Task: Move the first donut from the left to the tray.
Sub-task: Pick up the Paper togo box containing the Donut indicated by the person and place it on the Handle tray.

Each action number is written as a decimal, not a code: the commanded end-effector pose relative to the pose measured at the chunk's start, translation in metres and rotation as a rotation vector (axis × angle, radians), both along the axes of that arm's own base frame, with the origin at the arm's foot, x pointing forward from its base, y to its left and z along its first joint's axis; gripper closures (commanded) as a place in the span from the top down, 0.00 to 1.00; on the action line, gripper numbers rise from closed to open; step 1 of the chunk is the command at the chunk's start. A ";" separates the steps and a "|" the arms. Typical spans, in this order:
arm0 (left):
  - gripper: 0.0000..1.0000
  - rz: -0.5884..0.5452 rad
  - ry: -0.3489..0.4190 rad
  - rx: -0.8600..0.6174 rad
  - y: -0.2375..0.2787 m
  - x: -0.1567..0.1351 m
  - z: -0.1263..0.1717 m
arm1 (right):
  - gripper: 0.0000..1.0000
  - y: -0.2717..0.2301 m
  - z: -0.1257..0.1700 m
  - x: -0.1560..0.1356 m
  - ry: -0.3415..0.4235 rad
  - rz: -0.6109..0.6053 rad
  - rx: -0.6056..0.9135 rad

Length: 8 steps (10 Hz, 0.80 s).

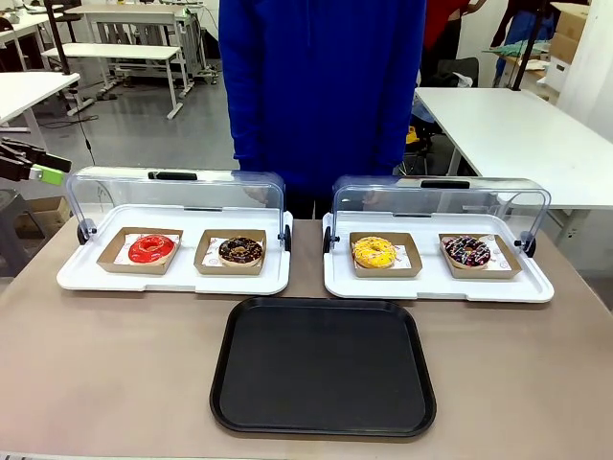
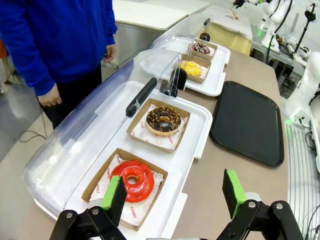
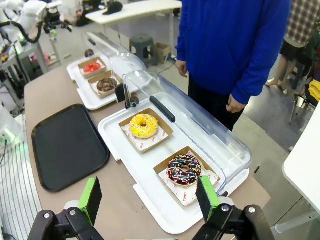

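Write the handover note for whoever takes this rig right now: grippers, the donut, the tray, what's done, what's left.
Left gripper: open, empty, off the table's left end, aimed at the red donut.
Right gripper: open, empty, above the table's right end.
Red donut: in its cardboard box on the left white tray, lid up, untouched.
Black tray: near side of the table, middle; donut not yet on it.
Done: nothing of the move itself.
Left: grip the red donut, lift it clear of the box, set it on the black tray.
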<state>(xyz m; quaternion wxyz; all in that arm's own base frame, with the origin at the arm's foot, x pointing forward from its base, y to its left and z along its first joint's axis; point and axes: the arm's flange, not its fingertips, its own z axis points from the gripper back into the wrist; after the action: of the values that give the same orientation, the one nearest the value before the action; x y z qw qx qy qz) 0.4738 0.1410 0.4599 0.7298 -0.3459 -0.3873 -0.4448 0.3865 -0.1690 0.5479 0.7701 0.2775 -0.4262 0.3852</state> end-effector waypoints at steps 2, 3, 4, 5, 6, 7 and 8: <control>1.00 -0.003 -0.003 0.000 0.000 0.000 0.001 | 1.00 -0.001 0.002 0.004 -0.036 0.013 0.016; 1.00 -0.003 -0.003 0.000 0.000 0.000 0.001 | 1.00 -0.001 0.002 0.004 -0.036 0.013 0.016; 1.00 -0.003 -0.003 0.000 0.000 0.000 0.001 | 1.00 -0.001 0.002 0.004 -0.036 0.013 0.016; 1.00 -0.003 -0.003 0.000 0.000 0.000 0.001 | 1.00 -0.001 0.002 0.004 -0.036 0.013 0.016; 1.00 -0.003 -0.003 0.000 0.000 0.000 0.001 | 1.00 -0.001 0.002 0.004 -0.036 0.013 0.016; 1.00 -0.003 -0.003 0.000 0.000 0.000 0.001 | 1.00 -0.001 0.002 0.004 -0.036 0.013 0.016; 1.00 -0.003 -0.003 0.000 0.000 0.000 0.001 | 1.00 -0.001 0.002 0.004 -0.036 0.013 0.016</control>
<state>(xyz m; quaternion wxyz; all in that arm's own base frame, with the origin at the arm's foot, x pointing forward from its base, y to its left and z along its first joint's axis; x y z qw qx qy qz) 0.4738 0.1411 0.4599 0.7298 -0.3459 -0.3873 -0.4448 0.3865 -0.1690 0.5478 0.7700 0.2776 -0.4261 0.3853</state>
